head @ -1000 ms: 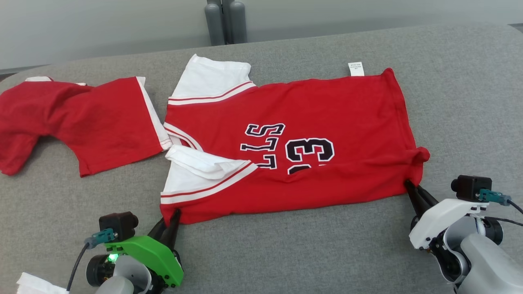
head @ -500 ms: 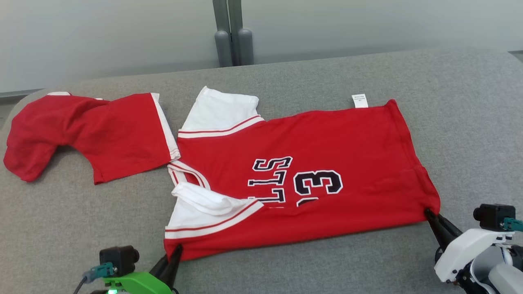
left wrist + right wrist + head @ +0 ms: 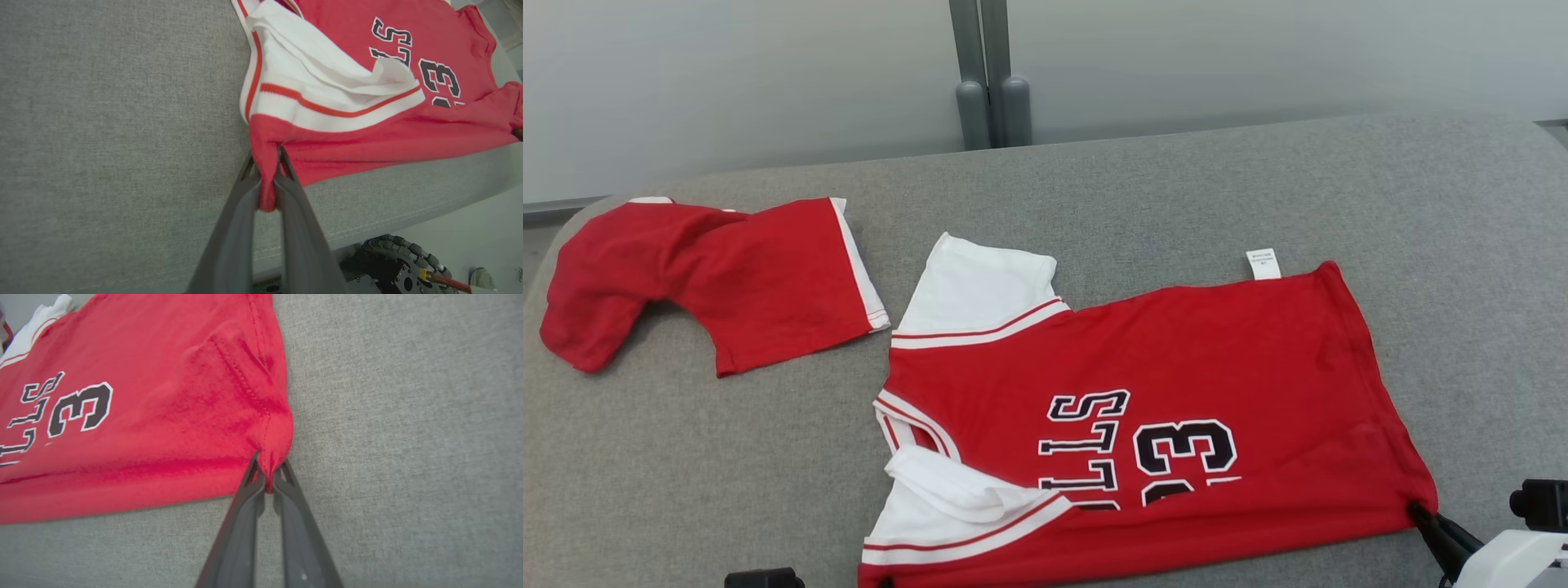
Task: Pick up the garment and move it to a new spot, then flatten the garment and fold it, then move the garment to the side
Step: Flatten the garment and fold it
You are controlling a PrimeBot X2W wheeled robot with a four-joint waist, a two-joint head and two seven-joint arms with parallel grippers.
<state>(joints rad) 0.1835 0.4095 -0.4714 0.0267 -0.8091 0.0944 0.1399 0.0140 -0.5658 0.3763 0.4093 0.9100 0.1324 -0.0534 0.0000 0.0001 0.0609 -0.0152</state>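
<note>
Red jersey point(image 3: 367, 134) corner in left pincer point(image 3: 265, 156)

1. The left gripper point(image 3: 265, 157) has two long, dark grey fingers point(image 3: 233, 228), broad at the base, tapering to thin tips with slim cut-outs.
2. The right gripper point(image 3: 269, 462) has matching dark grey fingers point(image 3: 239, 535), with small triangular cut-outs near the tips.
3. Behind the right fingers in the head view is a smooth white shell point(image 3: 1515, 559); a black, boxy camera block point(image 3: 1539, 505) is mounted above it.
4. The rounded black top of a second camera block point(image 3: 764, 578) belongs to the left wrist.
</note>
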